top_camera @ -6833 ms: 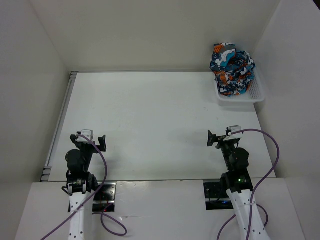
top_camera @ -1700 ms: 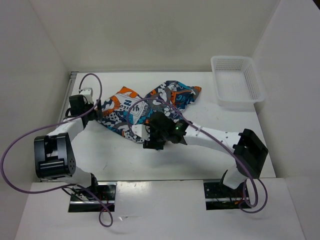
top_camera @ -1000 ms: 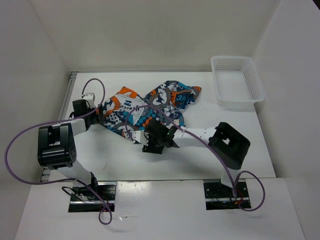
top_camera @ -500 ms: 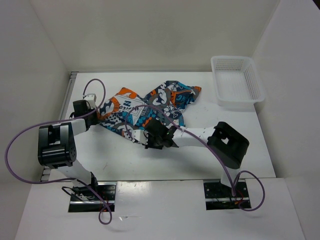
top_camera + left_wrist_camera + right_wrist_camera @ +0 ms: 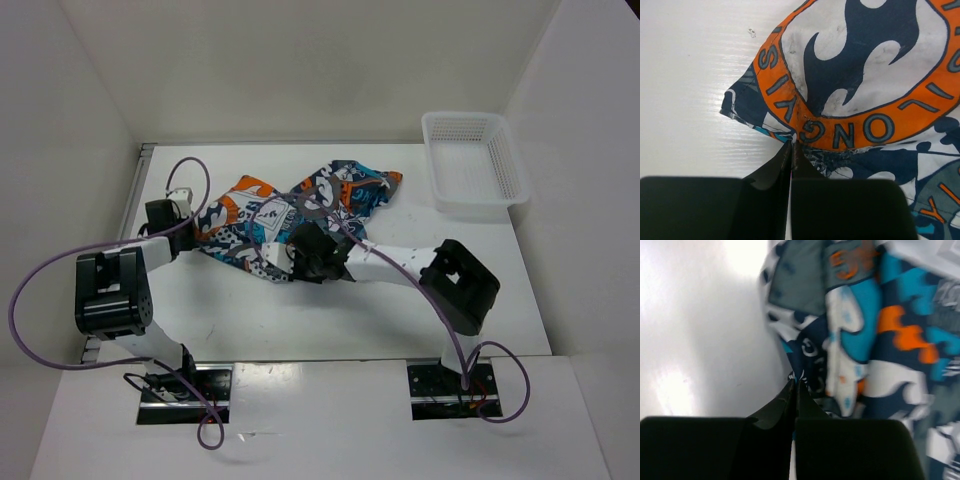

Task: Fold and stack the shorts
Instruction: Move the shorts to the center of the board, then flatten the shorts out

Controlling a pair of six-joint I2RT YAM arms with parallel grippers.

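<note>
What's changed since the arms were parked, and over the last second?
The shorts came out of the basket and now lie spread left of centre. Both arms reached out: left gripper and right gripper are each shut on its edge. In the last second the right gripper shifted slightly away from the bases. The basket is unmoved.
</note>
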